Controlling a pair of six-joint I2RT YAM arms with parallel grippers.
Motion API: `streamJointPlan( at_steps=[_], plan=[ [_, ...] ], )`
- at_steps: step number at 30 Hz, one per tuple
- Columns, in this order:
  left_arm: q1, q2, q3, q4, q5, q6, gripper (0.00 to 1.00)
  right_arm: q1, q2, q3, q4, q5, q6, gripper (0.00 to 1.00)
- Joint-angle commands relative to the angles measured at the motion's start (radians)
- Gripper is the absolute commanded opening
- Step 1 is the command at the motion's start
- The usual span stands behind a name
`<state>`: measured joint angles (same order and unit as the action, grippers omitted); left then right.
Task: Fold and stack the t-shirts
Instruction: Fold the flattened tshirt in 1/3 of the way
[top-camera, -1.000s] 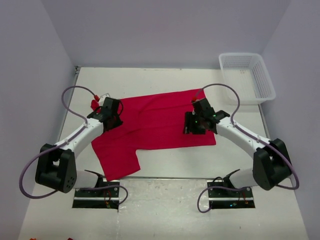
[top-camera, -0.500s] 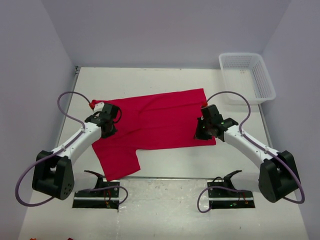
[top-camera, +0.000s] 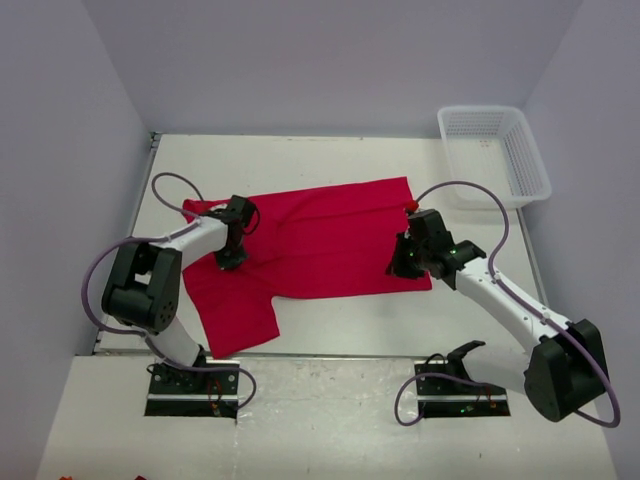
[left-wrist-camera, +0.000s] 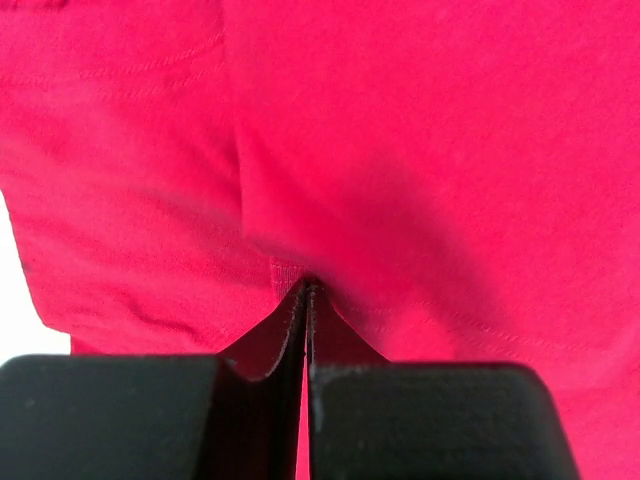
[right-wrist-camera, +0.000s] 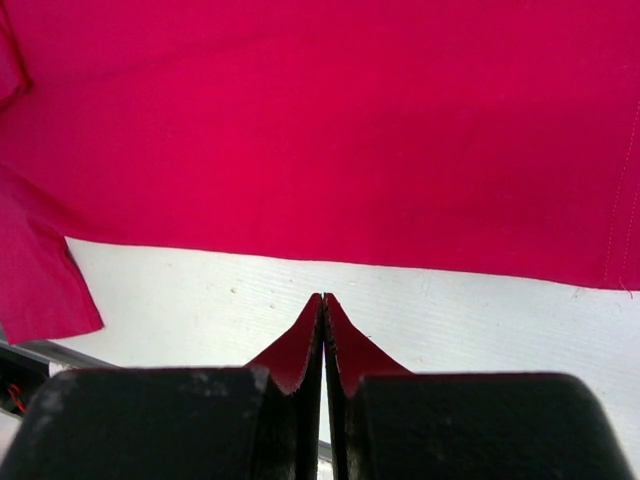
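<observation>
Top external camera: found one red t-shirt (top-camera: 320, 240) spread flat across the middle of the surface (top-camera: 330, 160), long side running from 9 to 3 o'clock, with one flap reaching down toward 7 o'clock. Noted a white mesh basket (top-camera: 495, 150) at 2 o'clock, well apart from the cloth. Saw the left arm (top-camera: 190, 238) bent in over the shirt's 9 o'clock end, left jaws down on the red cloth there. Saw the right arm (top-camera: 500, 295) stretched to the shirt's 4 o'clock corner, right jaws at the hem.

Left wrist camera: saw left jaws pressed together, black fingers (left-wrist-camera: 270, 350) meeting tip to tip and pinching a small pucker of the t-shirt (left-wrist-camera: 420, 150), with creases running in toward the tips. Found red cloth across nearly the whole view, plus a sliver of pale surface at 8 o'clock.

Right wrist camera: saw right jaws pressed together, fingers (right-wrist-camera: 290, 410) over bare surface (right-wrist-camera: 450, 310), tips just short of the straight hem of the t-shirt (right-wrist-camera: 350, 120) and apart from it. Noted a red tint on the fingers' inner faces; could not tell whether reflection or cloth. Spotted a further flap of shirt at 8 o'clock.
</observation>
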<state>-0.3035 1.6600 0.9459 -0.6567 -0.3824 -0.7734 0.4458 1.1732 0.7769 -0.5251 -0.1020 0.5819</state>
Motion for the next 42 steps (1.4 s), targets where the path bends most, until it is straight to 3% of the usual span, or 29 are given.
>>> streamJointPlan(
  at_steps=[1, 13, 21, 28, 33, 37, 42],
  plan=[
    [0.000, 0.076, 0.039, 0.080, 0.010, 0.006, 0.00, -0.002, -0.007, 0.008, 0.022, -0.021, -0.013, 0.00],
    [0.018, 0.184, 0.131, 0.075, 0.016, 0.020, 0.00, -0.002, 0.190, 0.091, 0.046, -0.016, -0.022, 0.00],
    [-0.031, -0.055, -0.002, 0.008, 0.030, -0.082, 0.00, -0.006, 0.367, 0.300, 0.039, -0.054, -0.070, 0.00],
    [-0.046, -0.192, 0.039, -0.063, 0.014, -0.104, 0.00, -0.018, 0.514, 0.450, 0.010, -0.122, -0.070, 0.00],
    [-0.045, -0.066, 0.183, -0.057, -0.004, -0.058, 0.00, -0.033, 0.632, 0.542, -0.025, -0.154, -0.077, 0.00],
    [-0.031, 0.095, 0.319, -0.041, 0.063, 0.026, 0.00, -0.048, 0.709, 0.631, -0.052, -0.234, -0.093, 0.00],
    [-0.016, 0.242, 0.428, -0.037, 0.085, 0.066, 0.00, -0.053, 0.816, 0.766, -0.193, -0.234, -0.145, 0.00]
  ],
)
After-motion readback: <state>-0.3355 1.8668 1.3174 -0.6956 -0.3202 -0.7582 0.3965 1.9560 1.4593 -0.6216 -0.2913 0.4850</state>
